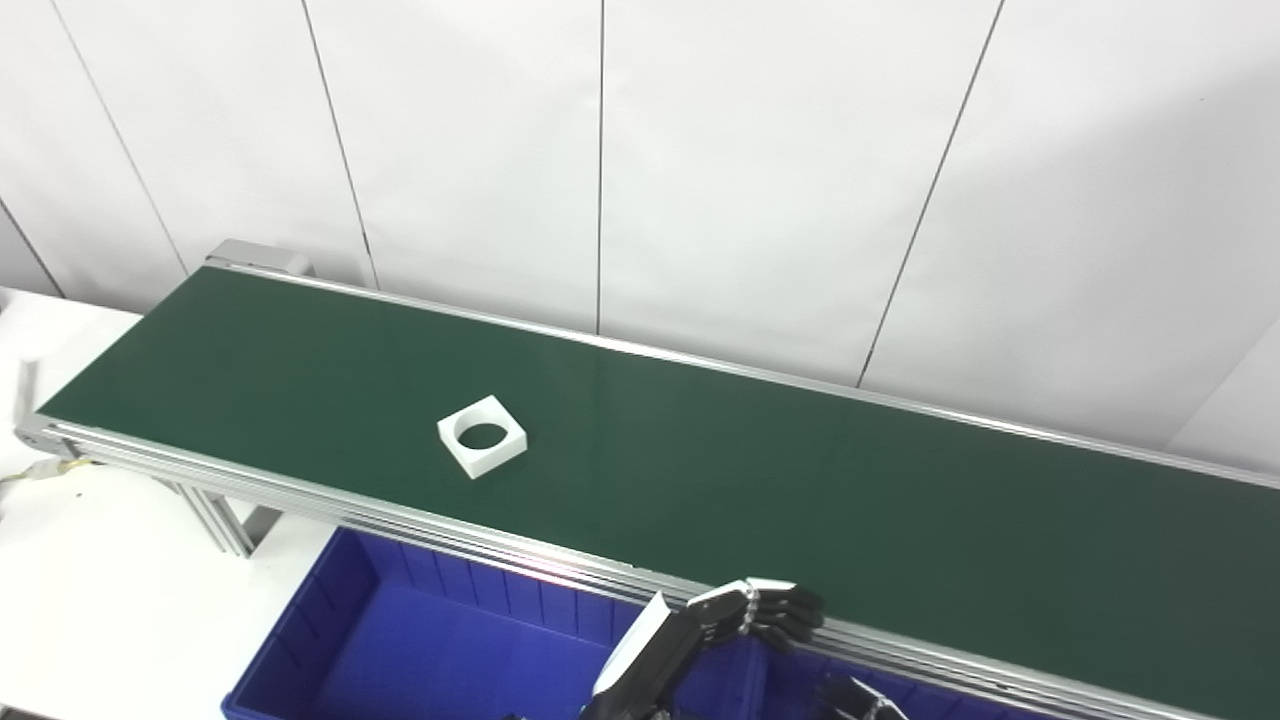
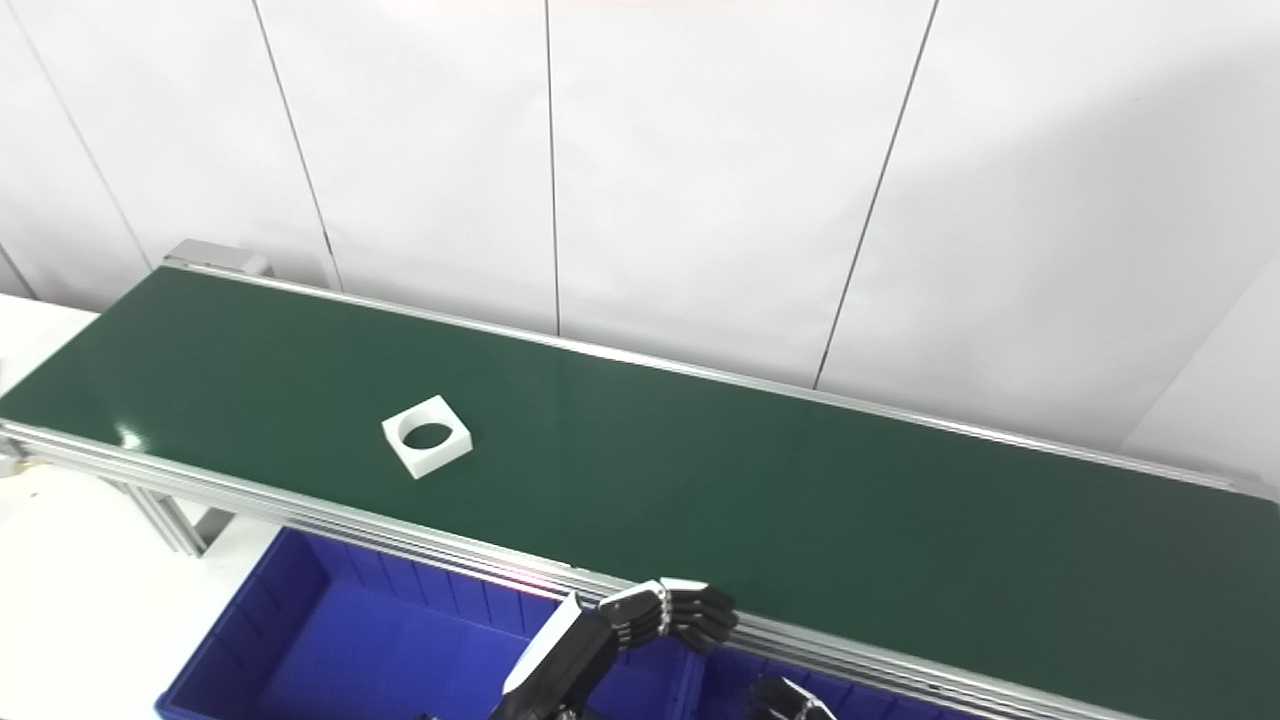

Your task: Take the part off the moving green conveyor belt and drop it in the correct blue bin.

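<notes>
No brand, label or writing is legible anywhere in either view.

Left hand (image 1: 745, 612): seen at the lower centre of the frame, its arm entering from the bottom edge. The forearm is angled up and to the right; the fingers (image 1: 790, 605) are curled together and bent over, held at the near silver rail (image 1: 300, 490) of the belt. Nothing is seen between them; the hand is part shut.

Right hand (image 1: 858, 700): only a dark tip is visible at the bottom edge, just right of the left hand. Whether it is spread or closed cannot be told.

Part (image 1: 482, 435): a white square block with a round hole through it, lying flat on the green belt (image 1: 800, 480) in the left-centre of the frame, turned so one corner points toward the near rail. It is well apart from both hands, up and to the left of them.

Blue bin (image 1: 330, 610): set below the near rail at the lower left of the frame, on a white table (image 1: 100, 580). A dividing wall is seen beside the left hand, with more blue to its right. A white panelled wall (image 1: 700, 150) fills the upper frame.
</notes>
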Robot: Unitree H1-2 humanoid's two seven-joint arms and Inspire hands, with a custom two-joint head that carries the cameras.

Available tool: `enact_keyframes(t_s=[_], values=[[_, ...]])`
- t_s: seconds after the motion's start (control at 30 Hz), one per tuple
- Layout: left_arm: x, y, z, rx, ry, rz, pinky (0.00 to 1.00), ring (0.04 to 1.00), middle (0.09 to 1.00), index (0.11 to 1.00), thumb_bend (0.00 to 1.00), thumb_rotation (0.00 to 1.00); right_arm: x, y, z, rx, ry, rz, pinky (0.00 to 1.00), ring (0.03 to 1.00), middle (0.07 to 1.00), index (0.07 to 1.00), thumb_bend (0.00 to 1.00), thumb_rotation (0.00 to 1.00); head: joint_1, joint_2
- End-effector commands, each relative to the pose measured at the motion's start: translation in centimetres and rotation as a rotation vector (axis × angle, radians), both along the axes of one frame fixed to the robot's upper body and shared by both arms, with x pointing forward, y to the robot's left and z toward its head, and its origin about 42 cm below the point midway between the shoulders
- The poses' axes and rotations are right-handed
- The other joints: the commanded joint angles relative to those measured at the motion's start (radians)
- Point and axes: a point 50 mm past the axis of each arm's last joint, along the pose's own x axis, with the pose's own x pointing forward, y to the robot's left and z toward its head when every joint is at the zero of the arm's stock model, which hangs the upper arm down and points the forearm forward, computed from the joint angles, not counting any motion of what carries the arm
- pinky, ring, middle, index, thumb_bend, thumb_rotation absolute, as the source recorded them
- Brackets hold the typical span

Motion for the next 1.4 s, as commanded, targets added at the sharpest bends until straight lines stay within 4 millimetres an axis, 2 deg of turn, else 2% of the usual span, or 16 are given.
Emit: enact_keyframes(t_s=[0.0, 0.27, 0.4, 0.53, 0.67, 0.83, 1.13, 1.37], values=[[0.9, 0.4, 2.5, -0.009, -0.122, -0.007, 0.61, 0.675, 0.715, 0.745, 0.89, 0.2, 1.0, 0.6, 1.1, 0.011, -0.08, 0.0, 0.68, 0.74, 0.77, 0.742, 0.97, 0.28, -0.001, 0.0], [3.3, 2.8, 5.8, 0.121, -0.259, 0.015, 0.62, 0.696, 0.735, 0.759, 0.89, 0.21, 1.0, 0.8, 1.0, 0.015, -0.076, 0.0, 0.68, 0.743, 0.768, 0.744, 0.98, 0.27, -0.008, -0.001], [5.5, 5.0, 7.8, 0.268, -0.338, 0.05, 0.63, 0.703, 0.742, 0.77, 0.92, 0.2, 0.9, 1.0, 1.0, 0.01, -0.079, -0.002, 0.68, 0.739, 0.765, 0.74, 0.98, 0.27, -0.013, 0.001], [7.8, 7.0, 9.0, 0.314, -0.363, 0.075, 0.63, 0.711, 0.744, 0.752, 0.94, 0.19, 0.8, 1.1, 1.0, 0.01, -0.079, -0.003, 0.68, 0.738, 0.766, 0.741, 0.98, 0.28, -0.019, 0.003], [10.3, 9.2, 10.7, 0.432, -0.393, 0.101, 0.62, 0.707, 0.741, 0.742, 0.95, 0.2, 0.8, 1.2, 1.0, 0.015, -0.077, -0.004, 0.69, 0.739, 0.765, 0.739, 0.98, 0.27, -0.024, 0.003], [12.9, 10.9, 11.8, 0.563, -0.4, 0.094, 0.63, 0.734, 0.761, 0.744, 0.98, 0.13, 1.0, 1.2, 1.0, 0.009, -0.079, 0.0, 0.69, 0.741, 0.766, 0.742, 0.97, 0.27, -0.026, 0.002], [18.2, 12.3, 13.0, 0.863, -0.456, 0.086, 0.56, 0.702, 0.772, 0.761, 1.0, 0.12, 1.1, 1.5, 1.1, 0.009, -0.083, 0.002, 0.7, 0.742, 0.767, 0.739, 0.96, 0.25, -0.034, 0.002], [21.2, 11.6, 13.5, 1.058, -0.502, 0.053, 0.52, 0.668, 0.768, 0.75, 1.0, 0.12, 1.0, 1.6, 1.2, 0.007, -0.085, 0.0, 0.69, 0.739, 0.766, 0.738, 0.97, 0.25, -0.042, 0.006]])
